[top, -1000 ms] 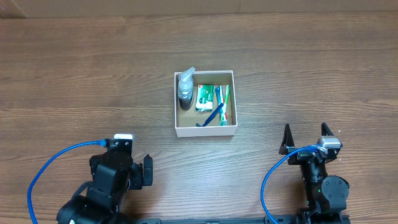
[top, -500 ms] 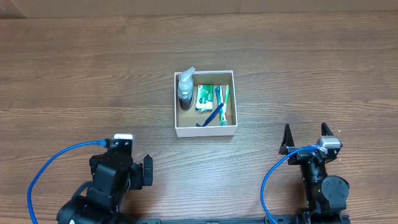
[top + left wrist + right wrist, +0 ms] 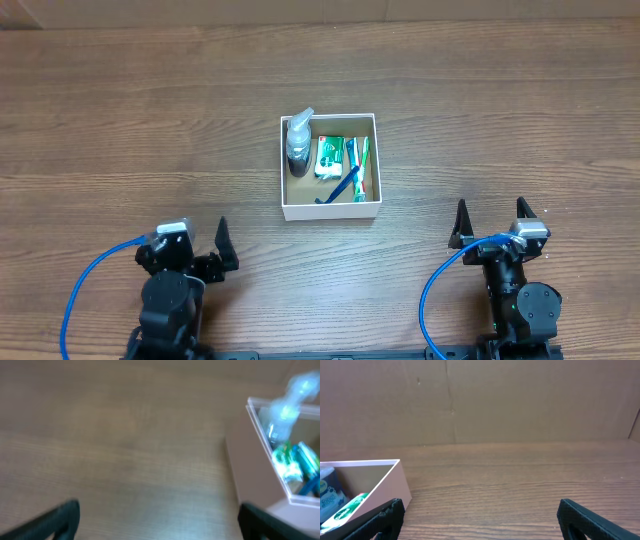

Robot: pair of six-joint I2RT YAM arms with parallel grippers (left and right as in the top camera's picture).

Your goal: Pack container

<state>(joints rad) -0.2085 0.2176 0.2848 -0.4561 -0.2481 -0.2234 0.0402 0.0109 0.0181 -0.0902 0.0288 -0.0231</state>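
Observation:
The container point(image 3: 330, 211), a square white box with a brown inside, sits mid-table. It holds a clear pump bottle point(image 3: 298, 145), a green packet point(image 3: 329, 157), a green tube point(image 3: 362, 158) and a blue toothbrush point(image 3: 344, 184). My left gripper point(image 3: 190, 245) is open and empty near the front left edge, well short of the box. Its wrist view is blurred and shows the gripper point(image 3: 160, 530) with the box point(image 3: 255, 475) and the bottle point(image 3: 282, 415) at the right. My right gripper point(image 3: 490, 215) is open and empty at the front right. Its wrist view shows the fingers point(image 3: 482, 527) and a box corner point(image 3: 385, 480) at the left.
The wooden table point(image 3: 120, 120) stretches bare around the box. A brown cardboard wall point(image 3: 520, 400) stands behind the table's far edge. Blue cables point(image 3: 90, 275) loop beside each arm near the front edge.
My left arm has swung and its gripper now points forward with the fingers spread. The right arm, the box and its contents have not moved.

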